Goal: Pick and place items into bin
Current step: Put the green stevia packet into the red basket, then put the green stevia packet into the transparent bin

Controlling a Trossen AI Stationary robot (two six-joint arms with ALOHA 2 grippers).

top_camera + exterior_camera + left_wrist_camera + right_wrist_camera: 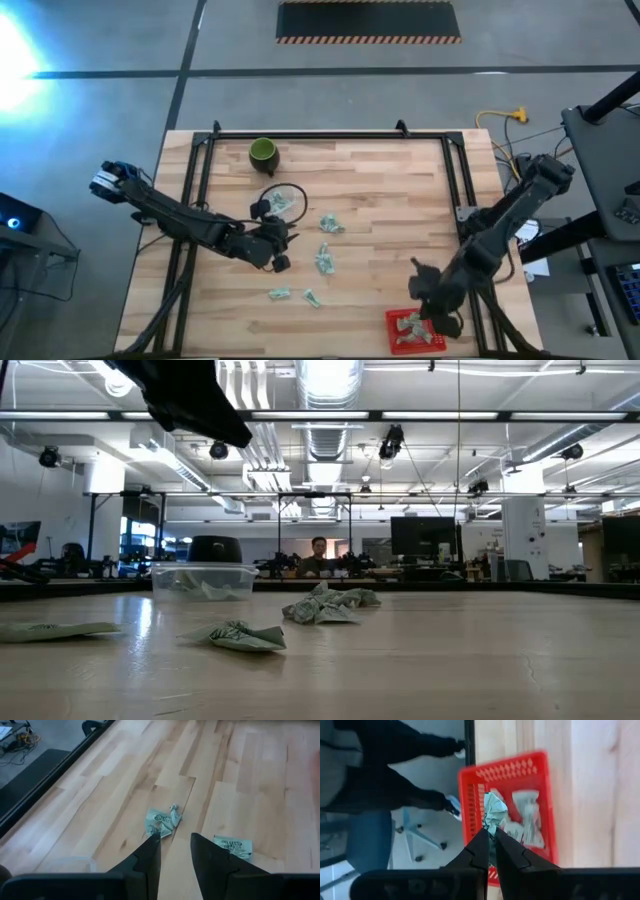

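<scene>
Several small pale green-and-white packets lie flat on the wooden table: some near the middle (330,222) (324,260), and two toward the near edge (279,293) (312,298). My left gripper (281,264) hovers open above the table, its fingers (150,851) short of a crumpled packet (161,820) and a flat one (232,845). My right gripper (491,832) is shut on one packet (495,810) over the red bin (392,322), which stands at the near right and holds several packets (527,820). My right gripper pinches one end of the crumpled packet (492,826) between its two fingertips. The rest of the packet sticks out beyond the fingertips. The fingers slant downward toward the bin. The packet is lifted clear, above the bin's opening.
A dark green cup (263,153) stands at the far left of the table. A clear shallow container (283,198) with packets in it sits near the left arm. A black frame rail (330,135) runs around the tabletop. A person sits far back in the room (318,555).
</scene>
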